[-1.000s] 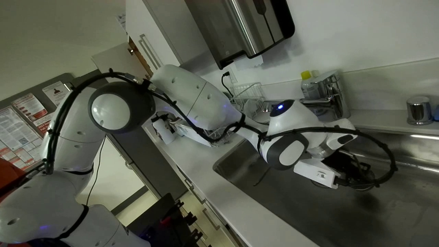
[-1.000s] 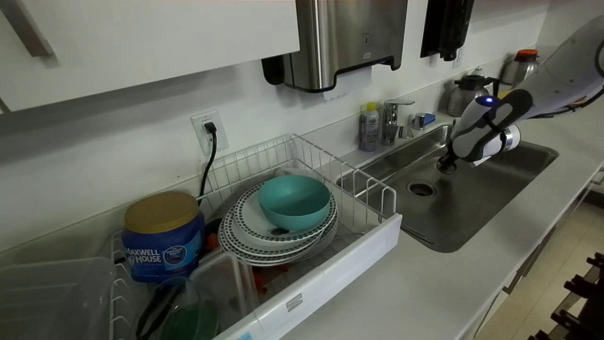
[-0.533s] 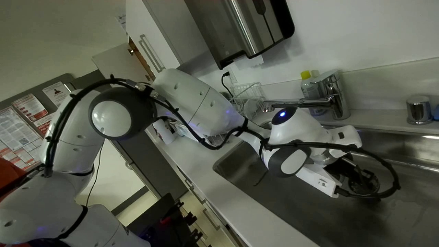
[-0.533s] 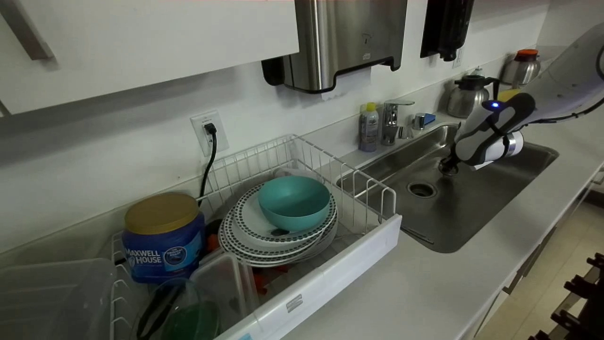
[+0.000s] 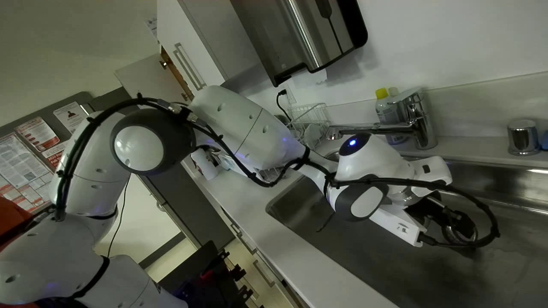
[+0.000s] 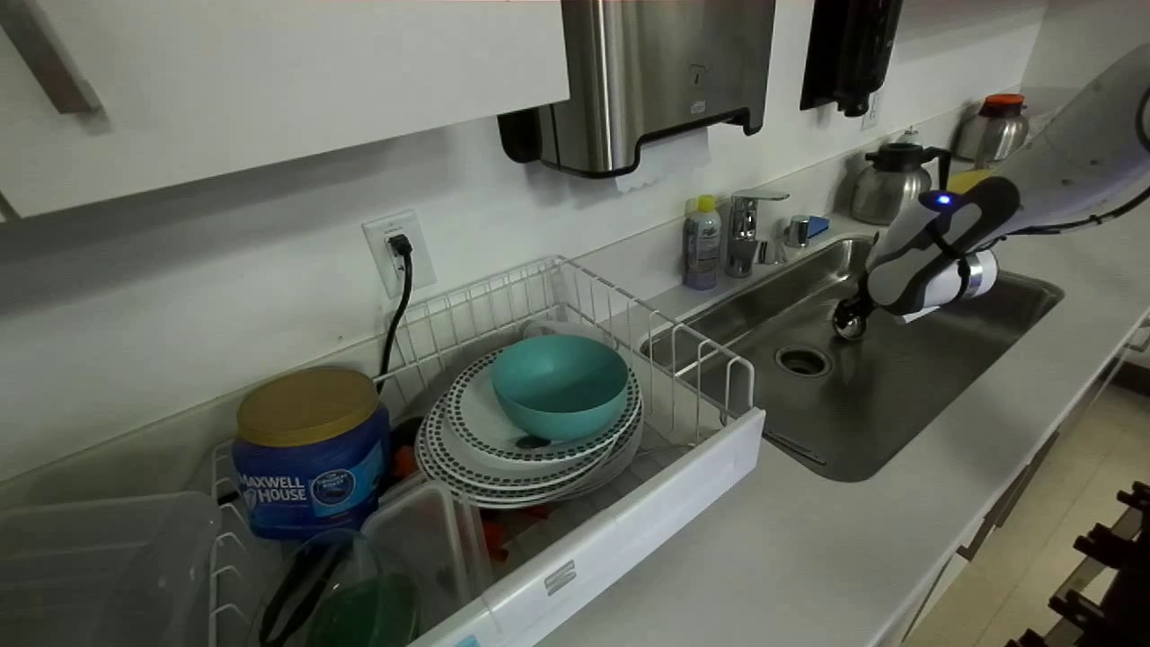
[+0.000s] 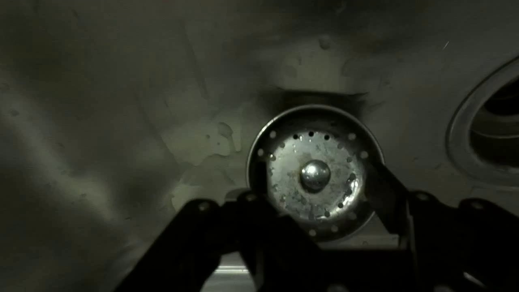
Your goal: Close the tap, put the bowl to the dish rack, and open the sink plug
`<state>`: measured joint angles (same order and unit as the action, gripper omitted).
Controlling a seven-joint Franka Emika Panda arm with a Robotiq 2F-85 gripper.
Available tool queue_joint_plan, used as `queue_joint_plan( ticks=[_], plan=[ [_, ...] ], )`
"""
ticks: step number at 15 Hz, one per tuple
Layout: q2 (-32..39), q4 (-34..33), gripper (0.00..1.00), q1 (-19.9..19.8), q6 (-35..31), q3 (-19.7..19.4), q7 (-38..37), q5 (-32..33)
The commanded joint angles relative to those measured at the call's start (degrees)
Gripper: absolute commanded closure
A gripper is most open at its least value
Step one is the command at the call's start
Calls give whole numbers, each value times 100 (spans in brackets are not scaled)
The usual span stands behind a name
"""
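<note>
The metal sink plug (image 7: 315,175) faces me in the wrist view, its round knob free. My gripper (image 7: 318,178) is open, its dark fingers apart on either side, covering parts of the rim. In both exterior views the plug (image 6: 851,329) (image 5: 467,236) is at the fingertips, over the sink floor. I cannot tell whether it touches the floor. The teal bowl (image 6: 559,386) sits upright on plates in the dish rack (image 6: 665,503). The chrome tap (image 6: 744,235) (image 5: 421,122) stands behind the sink; no water stream shows.
The open drain (image 6: 802,361) lies beside the plug; its rim (image 7: 458,138) shows in the wrist view. A yellow-capped bottle (image 6: 703,247) and a small chrome fitting (image 6: 797,231) flank the tap. The sink wall (image 5: 505,182) and flask (image 6: 889,184) are behind the gripper.
The arm first moved slightly, uncovering the tap's spout in an exterior view, then stayed still. In the last half second the fingers look spread and the plug sits slightly lower.
</note>
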<state>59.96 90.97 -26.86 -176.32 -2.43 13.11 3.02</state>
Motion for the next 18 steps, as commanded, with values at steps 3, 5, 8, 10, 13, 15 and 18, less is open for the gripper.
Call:
queue_joint_plan(
  ticks=[3,5,8,10,13,15,18],
  plan=[
    [-687,860,0,-277,-338,258,158,115],
    [-1006,1233,0,-561,-260,570,402,226],
    [-1509,1874,0,-1204,-70,1266,941,385],
    [-1787,2290,0,-1695,-3,1761,1307,534],
    [-2157,2827,0,-2074,14,2069,1492,639],
    [-2349,3115,0,-2256,-21,2202,1597,712],
    [-2617,3494,0,-2407,-74,2330,1699,773]
  ],
)
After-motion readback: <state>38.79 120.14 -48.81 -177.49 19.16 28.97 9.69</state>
